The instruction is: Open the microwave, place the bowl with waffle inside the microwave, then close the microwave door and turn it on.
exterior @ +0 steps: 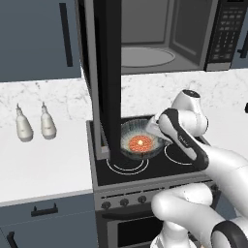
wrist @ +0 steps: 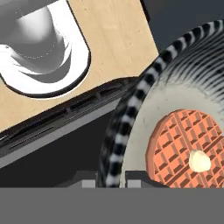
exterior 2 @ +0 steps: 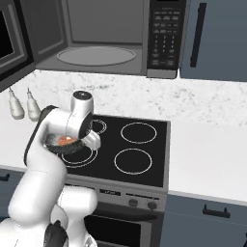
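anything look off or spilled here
Nothing stands out. The waffle lies flat in the bowl, which the tool grips by its rim above the stove. The microwave door is swung open, nothing spilled.

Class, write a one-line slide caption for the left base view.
Gripper clamps the rim of the bowl holding the waffle above the stove, microwave door open.

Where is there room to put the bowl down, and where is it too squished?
Bare: the microwave turntable, the stove's two right rings, and the counter right of it. Crowded: the front-left ring, where the gripper pinches the bowl with the waffle, beside the open microwave door.
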Robot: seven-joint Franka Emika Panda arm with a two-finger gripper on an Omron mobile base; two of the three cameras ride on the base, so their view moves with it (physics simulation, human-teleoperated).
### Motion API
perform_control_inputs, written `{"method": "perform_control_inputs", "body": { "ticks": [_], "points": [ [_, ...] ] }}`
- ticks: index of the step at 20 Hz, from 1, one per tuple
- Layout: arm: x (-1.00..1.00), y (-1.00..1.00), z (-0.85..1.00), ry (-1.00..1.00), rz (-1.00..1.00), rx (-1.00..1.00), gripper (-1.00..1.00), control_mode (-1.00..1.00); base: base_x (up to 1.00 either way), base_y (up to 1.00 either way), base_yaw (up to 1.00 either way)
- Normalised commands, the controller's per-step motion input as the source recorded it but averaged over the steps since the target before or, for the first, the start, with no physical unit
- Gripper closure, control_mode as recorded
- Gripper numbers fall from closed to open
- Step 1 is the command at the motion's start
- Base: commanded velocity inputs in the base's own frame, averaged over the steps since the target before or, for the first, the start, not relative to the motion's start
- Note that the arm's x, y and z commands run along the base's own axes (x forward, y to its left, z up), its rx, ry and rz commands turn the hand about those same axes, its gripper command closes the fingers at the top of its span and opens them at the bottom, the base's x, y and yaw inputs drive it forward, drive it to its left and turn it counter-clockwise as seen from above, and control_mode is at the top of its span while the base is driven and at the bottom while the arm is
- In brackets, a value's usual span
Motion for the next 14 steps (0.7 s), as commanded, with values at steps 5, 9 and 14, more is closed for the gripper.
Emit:
{"method": "perform_control_inputs", "body": {
  "ticks": [5, 9, 14],
  "points": [
    [-0.34, -0.73, 0.68, -0.29, -0.26, 0.06, 1.0, -1.0, 0.0, 0.0, 0.0],
    [-0.42, -0.44, 0.89, -0.3, -0.2, 0.03, 1.0, -1.0, 0.0, 0.0, 0.0],
    [-0.5, -0.24, 1.0, -0.15, -0.23, 0.1, 1.0, -1.0, 0.0, 0.0, 0.0]
  ]
}}
